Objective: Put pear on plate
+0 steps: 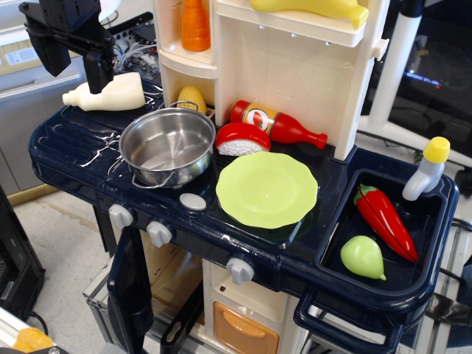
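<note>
The pear [363, 257] lies on its side in the toy sink [435, 243] at the lower right of the frame, just beside the red chili pepper [386, 222], apart from the lime-green plate [266, 189] at centre. It looks like hollow moulded plastic: probably light, stiff and glossy, so likely to slip from a pinch on its tapered end; the rounded belly seems the safer hold, taken from above and clear of the pepper. The gripper [74, 44] hangs at the upper left, well apart from the pear, and its jaws are spread. Counted: one pear, one plate, one pepper, one steel pot [167, 146], one ketchup bottle [276, 125], one white bottle.
</note>
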Controlling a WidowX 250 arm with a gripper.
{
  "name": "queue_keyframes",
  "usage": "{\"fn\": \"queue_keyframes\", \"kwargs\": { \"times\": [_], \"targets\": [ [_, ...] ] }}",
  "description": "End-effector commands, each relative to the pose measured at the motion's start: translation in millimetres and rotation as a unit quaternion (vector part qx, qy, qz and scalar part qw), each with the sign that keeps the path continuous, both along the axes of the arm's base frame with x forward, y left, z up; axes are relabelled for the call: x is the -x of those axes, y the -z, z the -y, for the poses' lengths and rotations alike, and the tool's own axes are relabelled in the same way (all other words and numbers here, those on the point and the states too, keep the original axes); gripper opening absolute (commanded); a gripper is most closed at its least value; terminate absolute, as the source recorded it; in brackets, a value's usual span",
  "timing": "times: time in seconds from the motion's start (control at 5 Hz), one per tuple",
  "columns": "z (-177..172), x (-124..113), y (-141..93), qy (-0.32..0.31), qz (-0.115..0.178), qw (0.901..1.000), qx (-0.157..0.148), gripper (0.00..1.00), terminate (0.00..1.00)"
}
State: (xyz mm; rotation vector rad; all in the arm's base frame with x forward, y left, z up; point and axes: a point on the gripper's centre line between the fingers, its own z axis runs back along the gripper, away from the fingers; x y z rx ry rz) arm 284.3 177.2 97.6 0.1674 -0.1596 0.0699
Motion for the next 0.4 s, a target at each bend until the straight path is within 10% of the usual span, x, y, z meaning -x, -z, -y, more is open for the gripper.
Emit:
{"fn": "queue_keyframes", "kwargs": {
  "times": [0.0,0.2],
  "targets": [
    [0,0,0,0.000,0.000,1.0000,0.000,1.00,0.00],
    [50,8,-44,-0.080,-0.005,0.9966,-0.015,1.00,0.00]
  ]
}}
